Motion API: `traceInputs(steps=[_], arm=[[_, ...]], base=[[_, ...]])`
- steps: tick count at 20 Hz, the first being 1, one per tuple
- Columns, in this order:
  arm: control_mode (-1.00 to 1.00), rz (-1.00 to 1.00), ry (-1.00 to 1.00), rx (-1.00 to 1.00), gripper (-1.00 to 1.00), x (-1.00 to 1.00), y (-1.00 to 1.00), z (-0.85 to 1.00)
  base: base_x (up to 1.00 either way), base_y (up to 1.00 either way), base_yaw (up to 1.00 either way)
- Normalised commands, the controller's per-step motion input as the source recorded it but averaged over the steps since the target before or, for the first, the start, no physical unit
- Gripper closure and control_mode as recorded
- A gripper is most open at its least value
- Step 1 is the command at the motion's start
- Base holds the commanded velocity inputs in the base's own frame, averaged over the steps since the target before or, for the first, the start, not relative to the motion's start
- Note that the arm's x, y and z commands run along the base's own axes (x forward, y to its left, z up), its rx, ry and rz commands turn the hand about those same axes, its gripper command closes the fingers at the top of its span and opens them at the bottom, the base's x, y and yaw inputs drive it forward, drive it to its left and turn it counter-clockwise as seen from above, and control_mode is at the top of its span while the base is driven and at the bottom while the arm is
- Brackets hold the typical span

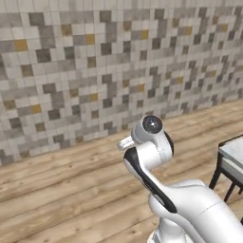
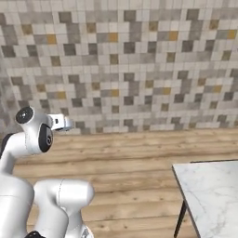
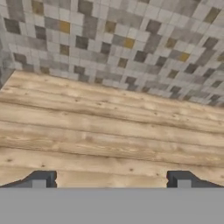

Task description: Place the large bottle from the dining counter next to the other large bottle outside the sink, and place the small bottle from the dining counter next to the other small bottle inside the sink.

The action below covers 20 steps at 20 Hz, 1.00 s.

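Note:
My gripper (image 3: 112, 180) is open, its two dark fingertips (image 3: 43, 179) standing wide apart with nothing between them. In the hand view it looks over bare wooden floor (image 3: 109, 131) toward a tiled wall (image 3: 113, 39). My white arm (image 1: 151, 156) is folded up close to the base, with its upper joint (image 2: 35, 132) raised in front of the wall. The large bottles, the small bottles and the sink are out of view.
A marble-topped table (image 2: 209, 190) on dark legs stands on the right, its corner (image 1: 232, 152) close to my arm. A mosaic tiled wall (image 1: 95, 71) runs across the far side. Wooden plank floor (image 1: 61, 190) stretches between me and the wall.

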Motion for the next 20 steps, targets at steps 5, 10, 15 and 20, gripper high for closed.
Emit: traceInputs(steps=[5, 10, 15, 20], arm=[[1.0, 0.0, 0.0, 0.0, -1.0, 0.0, 0.0, 0.0], [1.0, 0.0, 0.0, 0.0, -1.0, 0.0, 0.0, 0.0], [1.0, 0.0, 0.0, 0.0, -1.0, 0.0, 0.0, 0.0], [1.0, 0.0, 0.0, 0.0, -1.0, 0.0, 0.0, 0.0]], base=[[0.54, -0.04, -0.41], [0.33, -0.05, -0.59], [0.51, 0.06, -0.5], [0.66, 0.5, -0.37]])
